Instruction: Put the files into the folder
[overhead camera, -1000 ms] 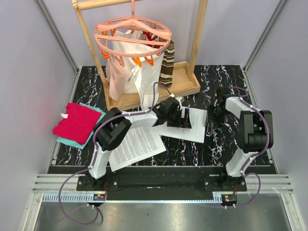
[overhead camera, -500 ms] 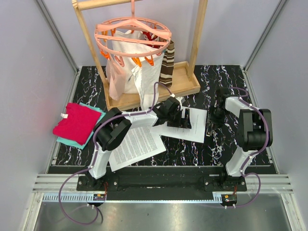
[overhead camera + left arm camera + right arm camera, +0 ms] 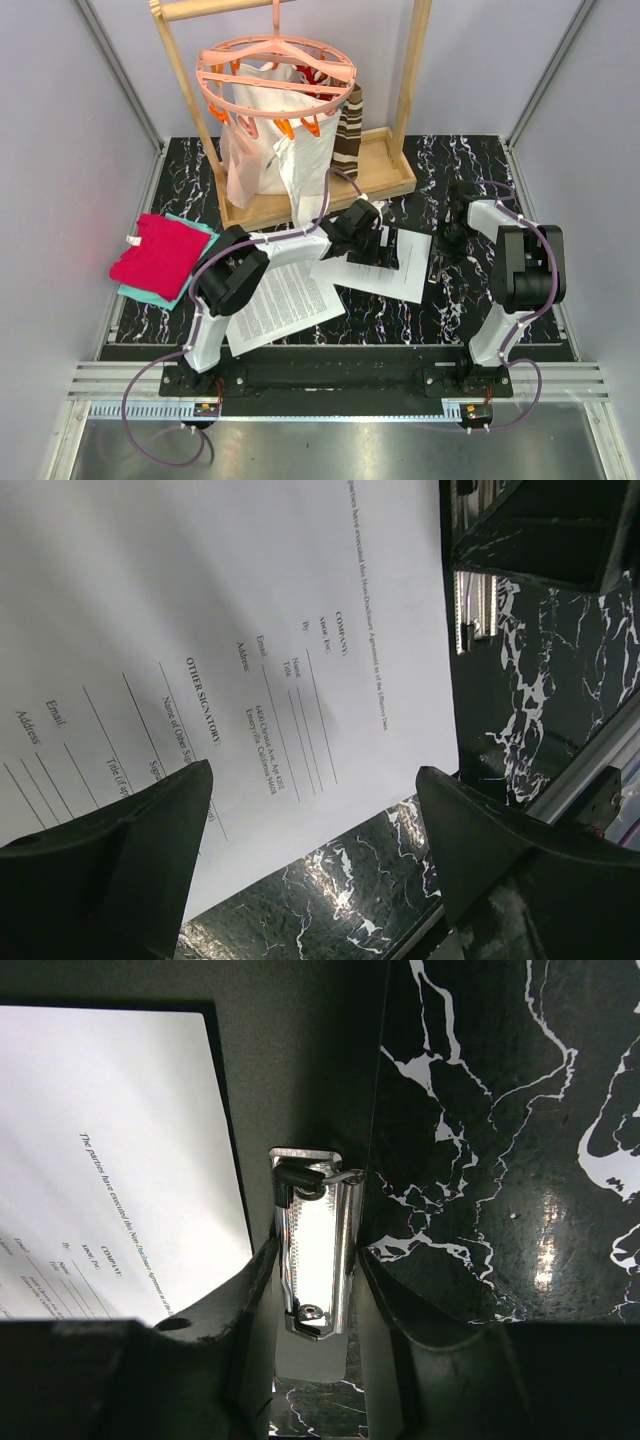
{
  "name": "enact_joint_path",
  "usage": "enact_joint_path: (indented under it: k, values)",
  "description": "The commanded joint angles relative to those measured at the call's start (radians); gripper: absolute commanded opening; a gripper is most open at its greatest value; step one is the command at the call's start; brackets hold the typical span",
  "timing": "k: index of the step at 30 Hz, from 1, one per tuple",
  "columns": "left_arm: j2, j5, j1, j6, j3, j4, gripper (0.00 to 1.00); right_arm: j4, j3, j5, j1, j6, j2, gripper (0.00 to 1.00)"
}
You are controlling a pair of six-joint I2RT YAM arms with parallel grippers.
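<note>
One of the files, a white printed sheet (image 3: pixel 392 268), lies on the black folder (image 3: pixel 300 1070) at the table's middle. My left gripper (image 3: pixel 372 247) hovers over the sheet's left part; in the left wrist view it (image 3: pixel 312 780) is open, with the sheet (image 3: pixel 250 630) and marble under it and nothing between the fingers. My right gripper (image 3: pixel 441 245) is at the folder's right edge. In the right wrist view it (image 3: pixel 315 1255) is shut on the folder's metal clip (image 3: pixel 318 1250), one finger on each long side. More files (image 3: pixel 280 300) lie near the left arm.
A wooden rack (image 3: pixel 385 175) with a pink hanger ring (image 3: pixel 275 75) and a white cloth bag (image 3: pixel 262 145) stands at the back. Red and teal folded cloths (image 3: pixel 160 255) lie at the left. Grey walls close in both sides.
The right fingers have closed in on the metal clip. The left jaws are as open as before and that gripper has hardly moved.
</note>
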State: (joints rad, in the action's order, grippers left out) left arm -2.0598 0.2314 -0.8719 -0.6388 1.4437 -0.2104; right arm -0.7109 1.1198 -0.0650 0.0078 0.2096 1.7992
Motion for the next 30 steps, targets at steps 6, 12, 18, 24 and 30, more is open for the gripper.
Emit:
enact_joint_path:
  k: [6, 12, 18, 24, 30]
  values:
    - [0.09, -0.092, 0.062, 0.019, -0.021, -0.021, 0.88, 0.044, -0.011, -0.033, 0.008, -0.003, 0.031, 0.22]
    - [0.033, -0.103, 0.074, -0.004, -0.048, -0.006, 0.87, 0.057, -0.021, -0.064, 0.008, -0.01, 0.009, 0.0]
    - [-0.014, -0.075, 0.074, -0.045, -0.042, 0.028, 0.87, 0.103, -0.055, -0.182, 0.003, -0.019, -0.055, 0.0]
    - [-0.033, -0.089, 0.074, -0.056, -0.043, 0.029, 0.87, 0.156, -0.097, -0.306, -0.054, -0.007, -0.084, 0.0]
    - [-0.046, -0.095, 0.074, -0.047, -0.043, 0.022, 0.87, 0.179, -0.13, -0.383, -0.109, -0.003, -0.107, 0.0]
